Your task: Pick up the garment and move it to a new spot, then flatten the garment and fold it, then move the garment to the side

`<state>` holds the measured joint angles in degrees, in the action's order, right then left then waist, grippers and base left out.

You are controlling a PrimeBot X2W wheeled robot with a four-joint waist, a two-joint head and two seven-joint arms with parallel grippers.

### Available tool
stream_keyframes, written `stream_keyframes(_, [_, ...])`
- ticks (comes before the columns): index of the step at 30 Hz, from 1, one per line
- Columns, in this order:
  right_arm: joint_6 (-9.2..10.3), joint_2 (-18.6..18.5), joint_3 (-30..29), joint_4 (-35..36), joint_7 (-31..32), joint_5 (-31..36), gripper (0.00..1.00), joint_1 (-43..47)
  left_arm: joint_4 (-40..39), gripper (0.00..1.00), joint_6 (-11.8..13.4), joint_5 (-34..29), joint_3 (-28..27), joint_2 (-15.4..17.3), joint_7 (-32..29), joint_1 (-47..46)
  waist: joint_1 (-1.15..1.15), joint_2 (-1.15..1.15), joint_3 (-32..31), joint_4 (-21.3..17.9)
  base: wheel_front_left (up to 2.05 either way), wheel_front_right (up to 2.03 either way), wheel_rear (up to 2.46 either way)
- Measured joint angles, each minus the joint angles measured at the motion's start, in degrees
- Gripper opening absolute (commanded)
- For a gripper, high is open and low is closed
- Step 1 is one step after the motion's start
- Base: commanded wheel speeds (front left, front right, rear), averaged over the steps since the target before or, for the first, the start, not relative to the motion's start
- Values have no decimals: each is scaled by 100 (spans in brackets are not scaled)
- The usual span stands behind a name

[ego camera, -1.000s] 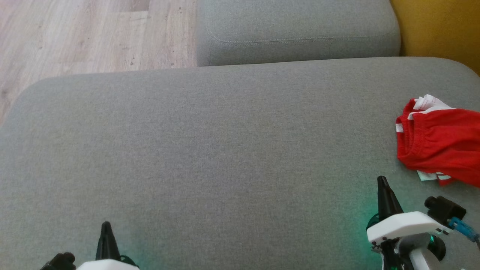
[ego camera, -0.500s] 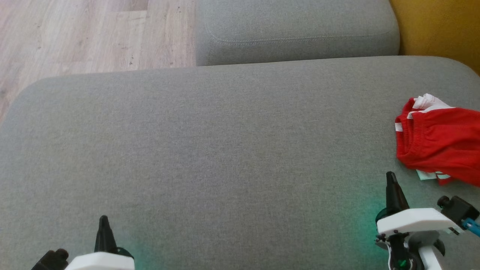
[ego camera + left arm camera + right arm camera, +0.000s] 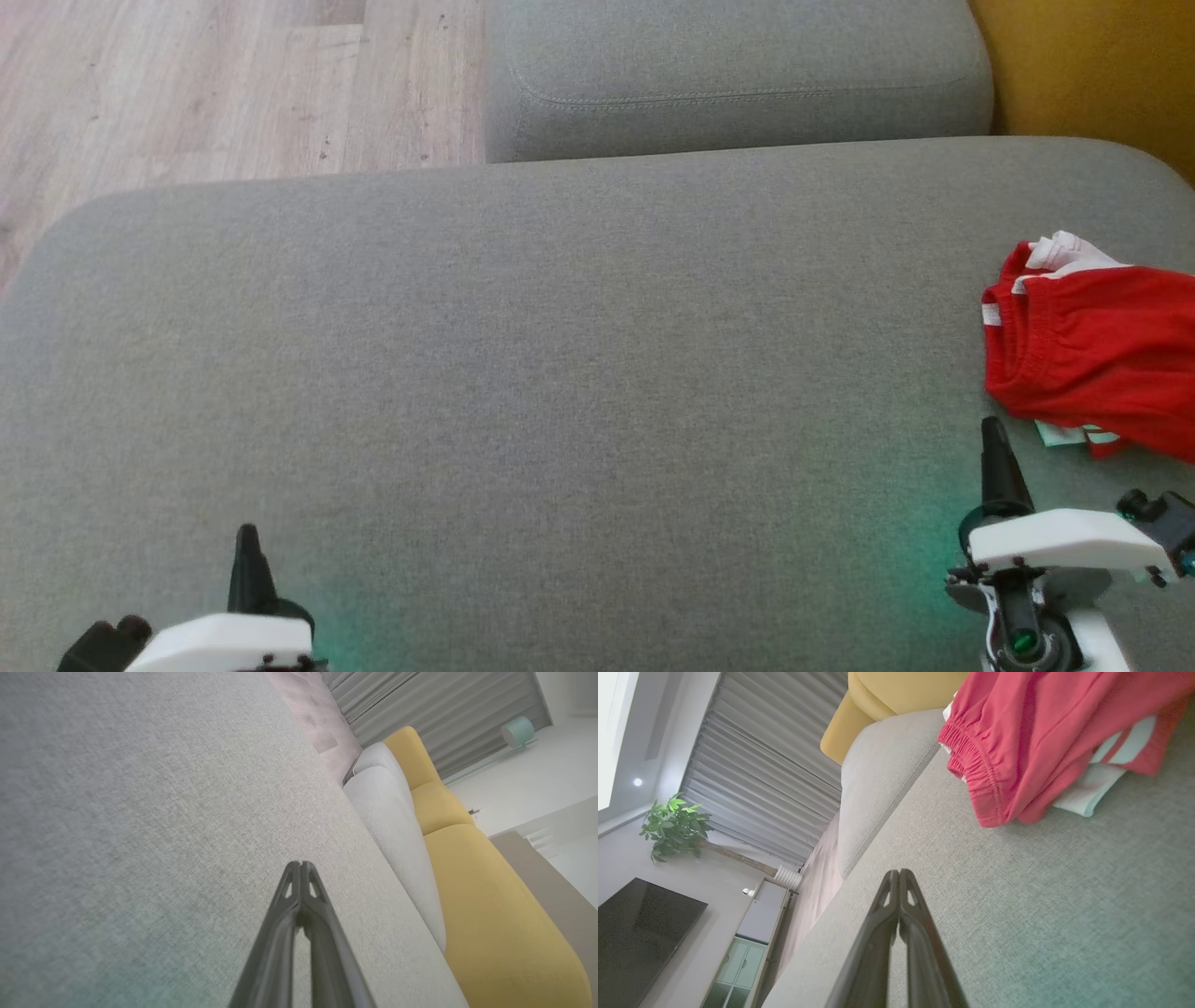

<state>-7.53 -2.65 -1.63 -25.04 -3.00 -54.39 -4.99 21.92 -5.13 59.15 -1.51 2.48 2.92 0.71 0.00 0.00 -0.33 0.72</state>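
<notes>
1. The right gripper (image 3: pixel 993 431) has its two dark fingers pressed together with nothing between them. Its tip hangs over the grey seat cushion (image 3: pixel 560 355).
2. Over the last second it has travelled forward and to its own right. The strip of bare cushion between its tip and the garment (image 3: pixel 1092 359) is now narrower, though the two are still apart.
3. The garment is red and lies crumpled on the cushion, just ahead of the right gripper and to its right, running out past the head view's edge.
4. Its gathered waistband (image 3: pixel 971 760) faces the gripper, and a pale striped part (image 3: pixel 1083 793) pokes out under the near hem, farther right than the waistband's near corner.
5. The garment has not moved on the cushion. Its slight drift in the head view matches the drift of the whole picture, so the camera moved.
6. The left gripper (image 3: pixel 246 534) is also closed tight and empty, well off to the right gripper's left and far from the garment. It has edged a little forward over bare cushion.
</notes>
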Motion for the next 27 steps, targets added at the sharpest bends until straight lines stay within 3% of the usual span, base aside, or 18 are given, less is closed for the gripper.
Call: stream_keyframes(27, [0, 1, -276, 408, 449, -1781, 0, 2, -272, 0, -94, 1560, -114, 0, -445, -182, 0, 0, 24, -35, 0, 0, 0])
